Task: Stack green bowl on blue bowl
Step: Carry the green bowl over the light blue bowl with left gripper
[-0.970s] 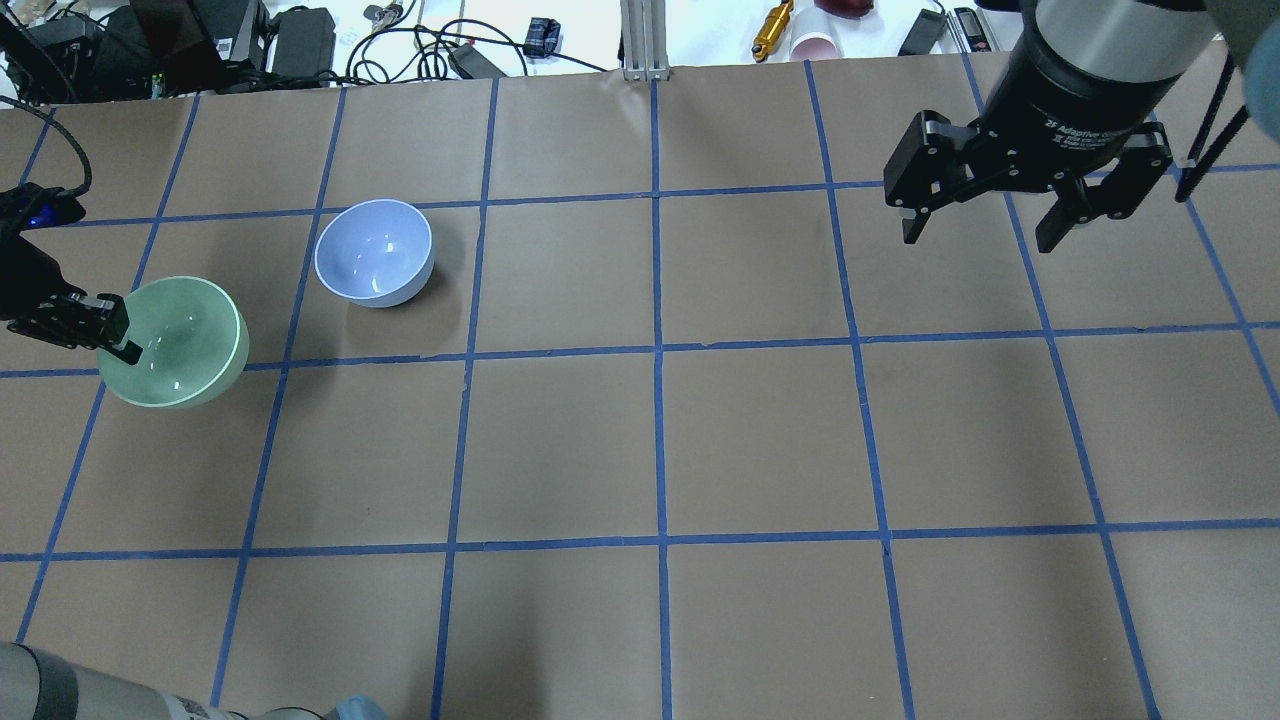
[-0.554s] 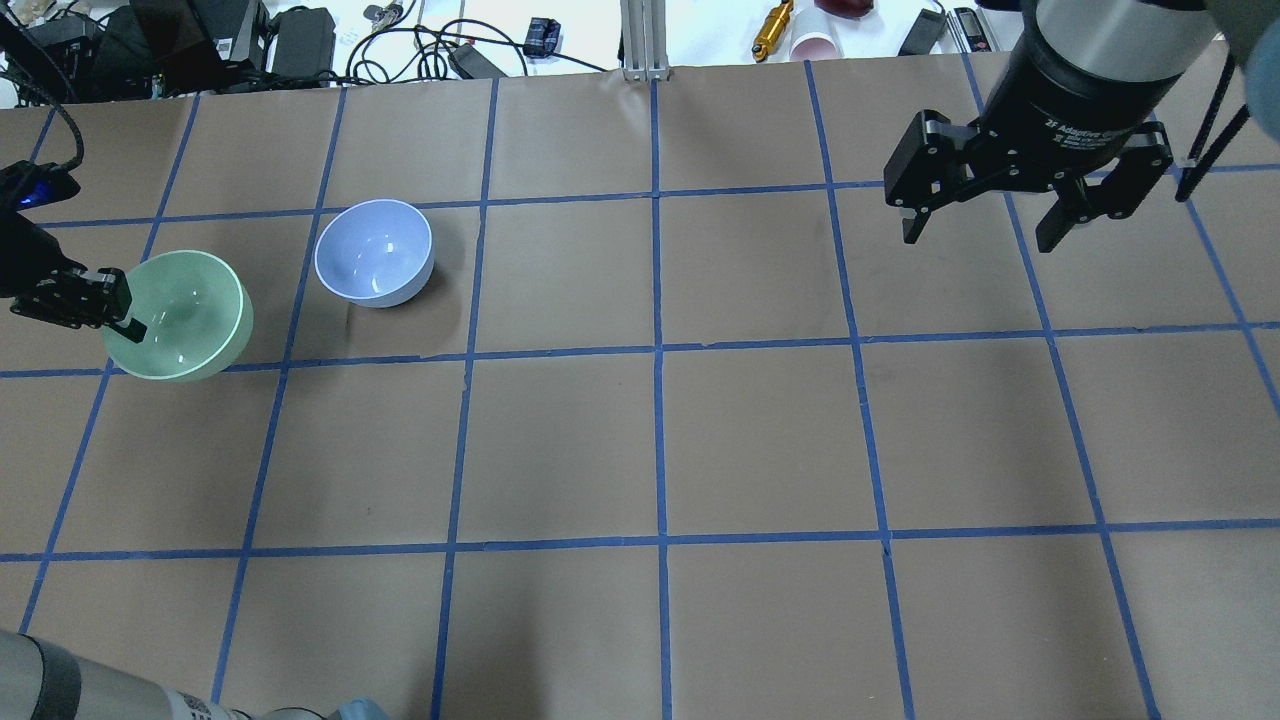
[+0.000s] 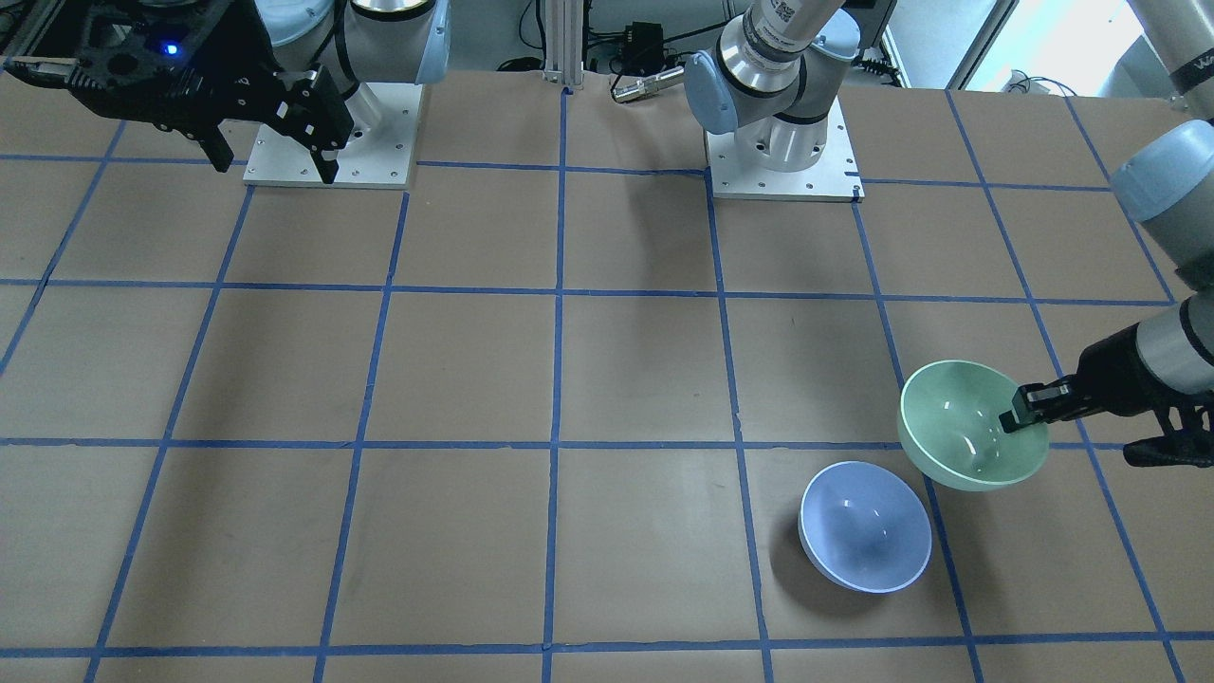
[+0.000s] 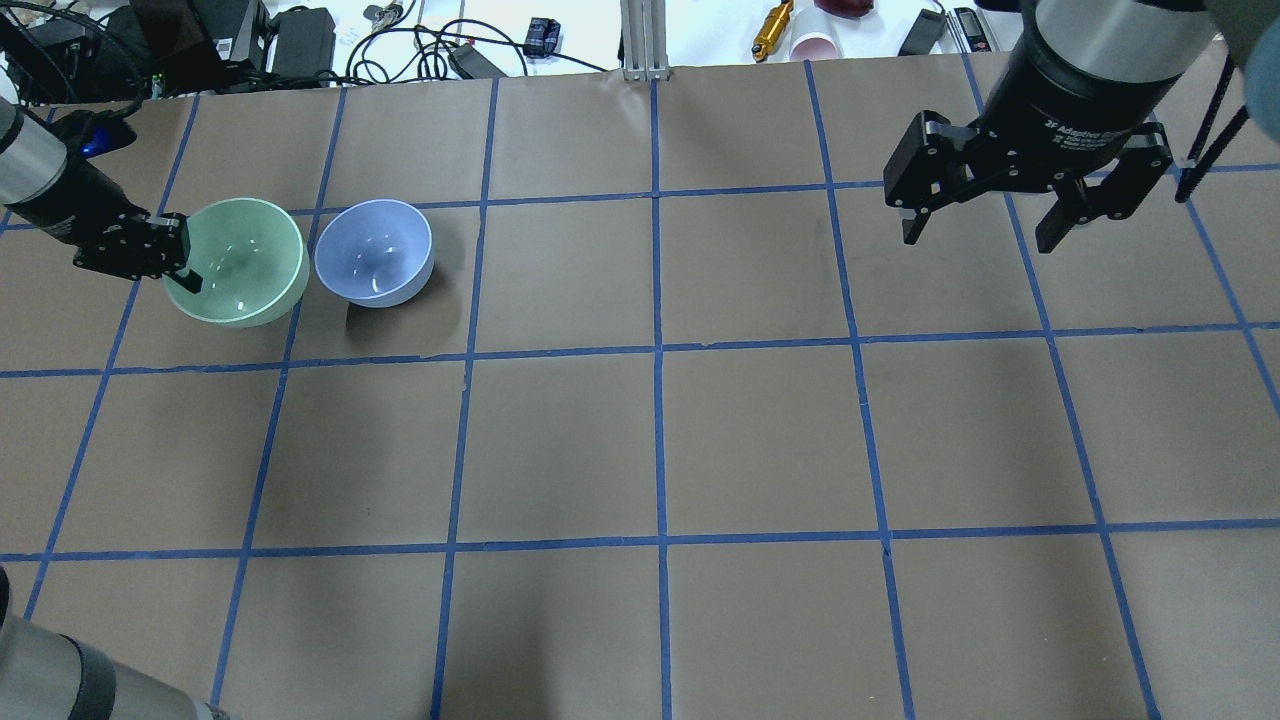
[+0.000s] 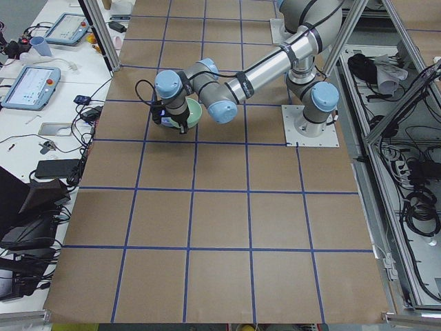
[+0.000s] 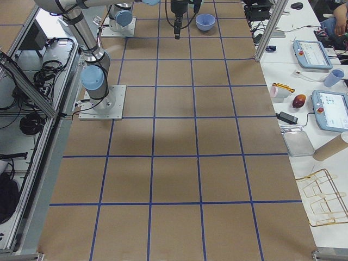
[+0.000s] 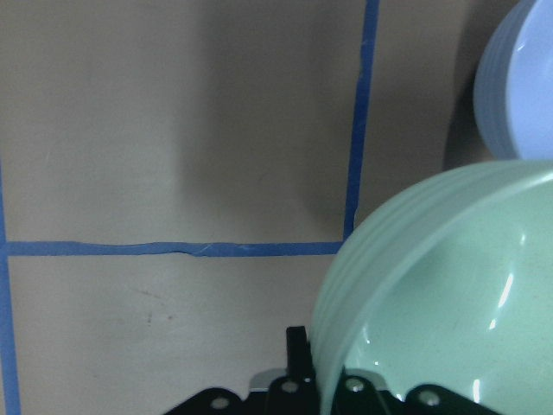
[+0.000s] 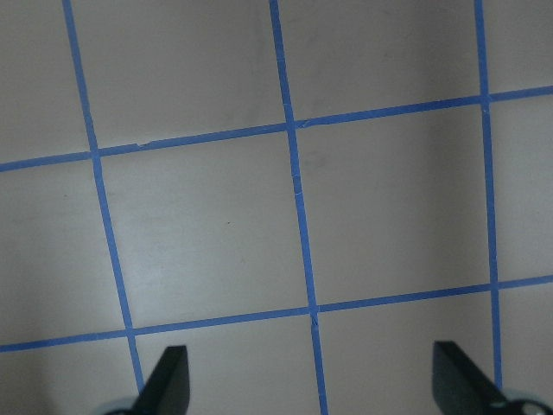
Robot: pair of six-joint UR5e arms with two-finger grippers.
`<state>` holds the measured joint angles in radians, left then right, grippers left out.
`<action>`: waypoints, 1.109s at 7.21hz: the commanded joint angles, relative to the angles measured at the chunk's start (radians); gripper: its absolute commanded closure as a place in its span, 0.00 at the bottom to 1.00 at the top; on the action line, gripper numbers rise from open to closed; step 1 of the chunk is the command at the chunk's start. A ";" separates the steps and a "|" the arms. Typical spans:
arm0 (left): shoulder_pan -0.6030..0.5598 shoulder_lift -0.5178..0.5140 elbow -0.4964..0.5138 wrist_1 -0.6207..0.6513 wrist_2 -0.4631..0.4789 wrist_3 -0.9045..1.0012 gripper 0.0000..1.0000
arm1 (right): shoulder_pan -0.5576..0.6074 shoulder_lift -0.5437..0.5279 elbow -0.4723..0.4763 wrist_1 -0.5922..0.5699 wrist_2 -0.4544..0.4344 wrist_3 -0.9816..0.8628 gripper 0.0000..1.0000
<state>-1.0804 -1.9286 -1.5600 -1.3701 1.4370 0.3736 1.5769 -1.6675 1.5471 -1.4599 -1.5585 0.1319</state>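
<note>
While in L gripper (image 4: 180, 274), green bowl (image 4: 248, 262) mouth-up

Far left: green bowl (image 4: 240, 265) beside blue bowl (image 4: 372, 250)

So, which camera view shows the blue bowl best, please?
The overhead exterior view: the blue bowl sits whole and unobstructed, interior visible. Front-facing shows it nearly as well; the left wrist catches only its edge; exterior right shows it tiny and far; exterior left is unclear; the right wrist misses it.
</note>
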 commanded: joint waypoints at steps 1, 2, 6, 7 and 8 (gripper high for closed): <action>-0.056 -0.010 0.003 0.009 -0.024 -0.099 1.00 | 0.000 0.000 -0.001 0.001 0.000 0.000 0.00; -0.072 -0.027 0.003 0.053 -0.082 -0.142 1.00 | 0.000 0.000 0.001 0.000 0.000 0.000 0.00; -0.116 -0.101 0.060 0.085 -0.087 -0.222 1.00 | 0.000 0.000 0.001 0.000 0.000 0.000 0.00; -0.127 -0.107 0.060 0.086 -0.086 -0.235 1.00 | 0.000 0.000 -0.001 0.000 0.000 0.000 0.00; -0.127 -0.116 0.060 0.097 -0.083 -0.220 1.00 | 0.000 0.000 0.001 0.000 0.000 0.000 0.00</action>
<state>-1.2015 -2.0326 -1.5030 -1.2826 1.3518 0.1498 1.5769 -1.6674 1.5472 -1.4602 -1.5585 0.1319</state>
